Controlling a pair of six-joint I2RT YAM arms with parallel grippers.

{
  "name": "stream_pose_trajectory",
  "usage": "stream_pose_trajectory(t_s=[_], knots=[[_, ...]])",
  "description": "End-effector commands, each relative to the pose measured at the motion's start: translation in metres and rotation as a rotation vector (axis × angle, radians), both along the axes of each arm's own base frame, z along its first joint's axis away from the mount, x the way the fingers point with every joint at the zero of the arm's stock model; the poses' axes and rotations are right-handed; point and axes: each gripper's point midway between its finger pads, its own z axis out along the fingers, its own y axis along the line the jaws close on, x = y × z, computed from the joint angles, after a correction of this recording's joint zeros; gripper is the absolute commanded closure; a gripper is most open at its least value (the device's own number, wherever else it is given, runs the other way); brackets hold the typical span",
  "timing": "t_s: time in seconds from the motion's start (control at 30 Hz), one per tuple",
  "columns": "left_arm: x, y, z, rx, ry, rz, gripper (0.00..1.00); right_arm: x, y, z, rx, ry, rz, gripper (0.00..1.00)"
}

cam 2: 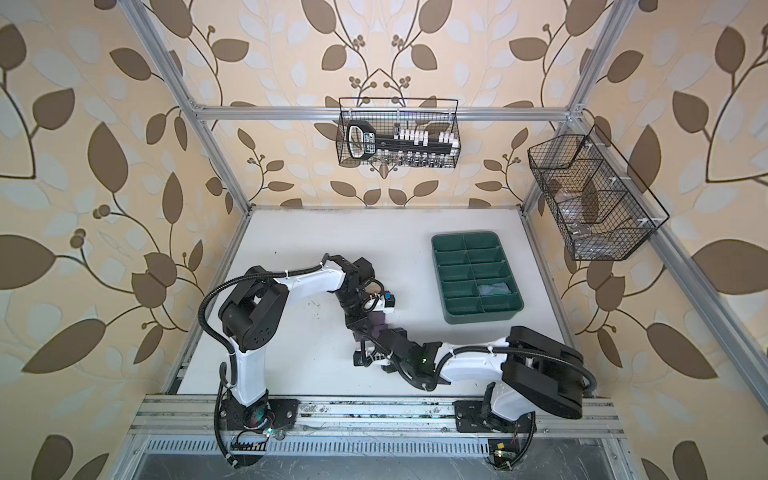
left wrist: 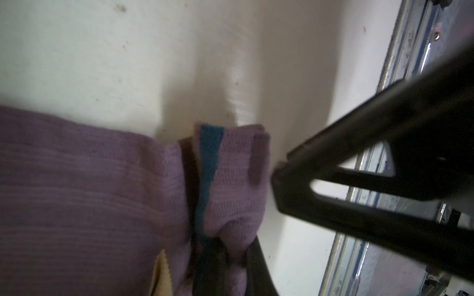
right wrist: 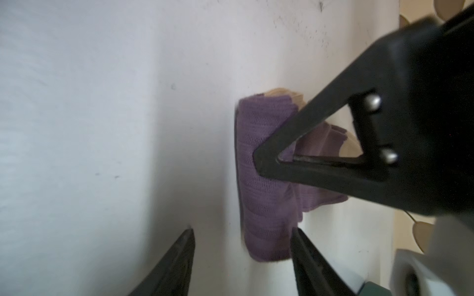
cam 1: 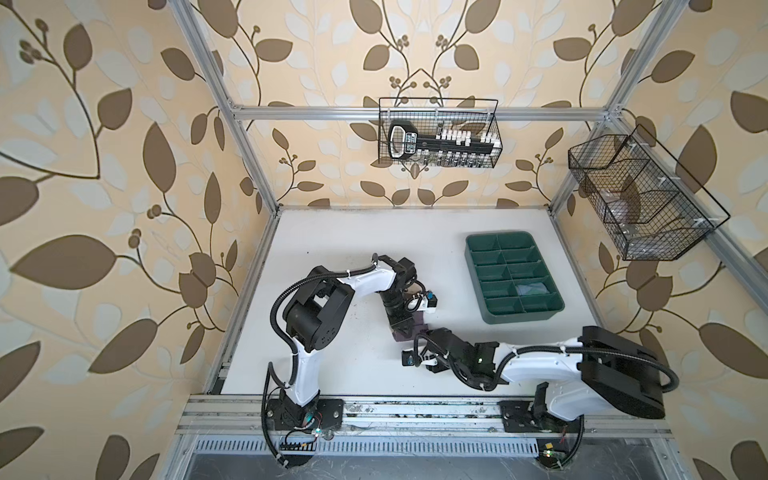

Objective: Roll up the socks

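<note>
The purple knitted sock was found only partly folded, clenched in the left hand; the right hand was spread, unclosed; finishing was judged outstanding.

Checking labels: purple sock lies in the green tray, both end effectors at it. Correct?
Wrong on the tray. The purple sock lies on the white table, left of the green tray, as both top views show. The left end effector and right end effector are at it.
</note>
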Motion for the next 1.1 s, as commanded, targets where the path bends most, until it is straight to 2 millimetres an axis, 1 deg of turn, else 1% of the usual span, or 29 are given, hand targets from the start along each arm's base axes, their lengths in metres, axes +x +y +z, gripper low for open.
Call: stream_pose_trajectory(t_s=[0.0,0.03,0.07,0.2,0.23,0.27,0.3,0.4,0.47,0.53,0.57,0.63,0.67,0.7,0.77,0.8,0.83,0.87,0.9,0.93,0.97,1.0,1.03,1.07], knots=[[0.005,0.002,0.000,0.011,0.010,0.013,0.95,0.016,0.020,0.008,0.065,-0.021,-0.005,0.46],[0.005,0.002,0.000,0.012,0.009,0.014,0.95,0.015,0.021,0.005,0.054,-0.011,-0.003,0.50],[0.005,0.002,0.000,0.012,0.006,0.016,0.95,0.015,0.023,0.004,0.051,-0.009,-0.001,0.55],[0.006,0.003,0.002,0.002,-0.021,0.013,0.93,0.009,0.026,-0.002,0.028,-0.002,0.018,0.85],[0.007,0.003,0.003,-0.001,-0.035,0.015,0.92,0.008,0.025,-0.003,0.019,-0.004,0.020,0.90],[0.008,0.003,0.004,-0.007,-0.051,0.015,0.87,0.008,0.026,-0.005,0.008,-0.005,0.020,0.96],[0.011,0.003,0.007,-0.018,-0.067,0.023,0.80,0.007,0.025,-0.007,-0.005,-0.002,0.018,1.00],[0.016,0.002,0.021,-0.077,-0.124,0.058,0.69,0.003,0.022,-0.010,-0.031,0.039,0.010,1.00],[0.026,0.005,0.035,-0.099,-0.199,0.098,0.64,-0.001,0.018,-0.012,-0.044,0.079,0.006,1.00],[0.042,0.012,0.056,-0.141,-0.287,0.180,0.58,-0.007,0.014,-0.012,-0.045,0.132,0.000,1.00],[0.051,0.018,0.069,-0.164,-0.346,0.230,0.55,-0.011,0.011,-0.012,-0.049,0.160,0.001,1.00],[0.072,0.037,0.097,-0.188,-0.487,0.353,0.49,-0.018,0.009,-0.011,-0.054,0.208,0.010,1.00],[0.082,0.051,0.114,-0.194,-0.579,0.420,0.48,-0.020,0.008,-0.009,-0.056,0.234,0.012,1.00],[0.091,0.066,0.137,-0.203,-0.685,0.501,0.46,-0.024,0.008,-0.009,-0.063,0.270,0.016,1.00],[0.101,0.101,0.167,-0.181,-0.872,0.656,0.42,-0.023,0.007,-0.005,-0.057,0.333,-0.018,1.00],[0.103,0.122,0.190,-0.179,-0.995,0.746,0.36,-0.020,0.008,-0.004,-0.051,0.365,-0.048,1.00],[0.100,0.138,0.209,-0.191,-1.091,0.812,0.29,-0.019,0.008,-0.003,-0.051,0.405,-0.064,1.00],[0.093,0.154,0.233,-0.237,-1.194,0.874,0.21,-0.018,0.009,-0.002,-0.052,0.459,-0.074,1.00],[0.082,0.164,0.251,-0.287,-1.275,0.907,0.14,-0.016,0.009,-0.001,-0.048,0.513,-0.090,1.00],[0.070,0.170,0.269,-0.343,-1.334,0.916,0.07,-0.013,0.011,0.001,-0.031,0.571,-0.110,1.00],[0.059,0.173,0.281,-0.385,-1.362,0.919,0.01,-0.010,0.012,0.002,-0.016,0.622,-0.131,0.99],[0.048,0.175,0.290,-0.421,-1.371,0.914,0.01,-0.006,0.013,0.004,0.006,0.672,-0.159,0.97],[0.037,0.172,0.295,-0.457,-1.354,0.887,0.01,-0.002,0.012,0.004,0.018,0.719,-0.186,0.97],[0.030,0.168,0.297,-0.483,-1.330,0.867,0.01,0.000,0.012,0.004,0.022,0.755,-0.193,0.96]])
